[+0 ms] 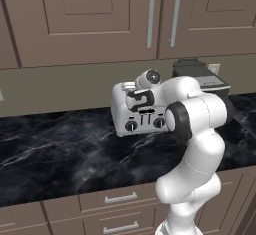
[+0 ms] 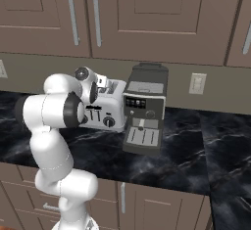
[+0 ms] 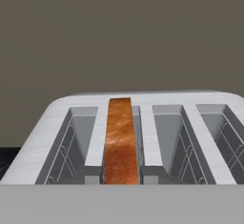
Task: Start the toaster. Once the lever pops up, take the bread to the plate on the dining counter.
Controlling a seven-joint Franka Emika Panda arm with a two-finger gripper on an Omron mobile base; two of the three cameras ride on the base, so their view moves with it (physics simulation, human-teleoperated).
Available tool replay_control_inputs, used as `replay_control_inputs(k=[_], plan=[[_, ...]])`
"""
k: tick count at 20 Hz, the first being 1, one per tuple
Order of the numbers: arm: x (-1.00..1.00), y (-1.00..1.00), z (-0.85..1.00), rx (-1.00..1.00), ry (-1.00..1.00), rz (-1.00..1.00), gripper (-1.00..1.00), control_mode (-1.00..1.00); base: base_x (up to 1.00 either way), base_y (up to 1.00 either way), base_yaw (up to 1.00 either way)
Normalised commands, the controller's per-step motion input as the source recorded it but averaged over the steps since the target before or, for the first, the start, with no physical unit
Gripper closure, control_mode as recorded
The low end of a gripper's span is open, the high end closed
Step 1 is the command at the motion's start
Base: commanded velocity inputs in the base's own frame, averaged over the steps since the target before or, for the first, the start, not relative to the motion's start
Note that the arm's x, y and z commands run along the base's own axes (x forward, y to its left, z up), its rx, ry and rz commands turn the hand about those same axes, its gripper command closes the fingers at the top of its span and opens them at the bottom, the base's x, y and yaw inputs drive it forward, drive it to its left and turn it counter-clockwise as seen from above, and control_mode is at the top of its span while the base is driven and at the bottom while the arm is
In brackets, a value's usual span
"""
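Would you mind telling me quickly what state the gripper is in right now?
Gripper: shut, above the toaster, apparently on the bread standing in its slot, though the fingertips themselves are hidden.

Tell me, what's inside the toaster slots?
One slice of bread stands on edge in the second slot from the left of the toaster, its orange-brown crust up. The other three slots show bare wire guides. The slice's lower part is hidden down inside.
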Motion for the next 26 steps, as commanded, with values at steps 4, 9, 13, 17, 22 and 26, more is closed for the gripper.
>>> replay_control_inputs(k=[4, 9, 13, 17, 22, 26], plan=[[0.0, 0.0, 0.0, 0.0, 0.0, 0.0, 1.0, -1.0, 0.0, 0.0, 0.0], [0.0, 0.0, 0.0, 0.0, 0.0, 0.0, 1.0, -1.0, 0.0, 0.0, 0.0], [-0.03, 0.0, 0.0, 0.0, -0.02, 0.0, 1.0, -1.0, 0.0, 0.0, 0.0], [-0.21, 0.0, 0.08, 0.0, -0.09, 0.0, 1.0, -1.0, 0.0, 0.0, 0.0], [-0.21, 0.0, 0.31, 0.0, -0.17, 0.0, 1.0, -1.0, 0.0, 0.0, 0.0], [-0.24, 0.0, 0.35, 0.0, -0.11, 0.0, 1.0, -1.0, 0.0, 0.0, 0.0]])
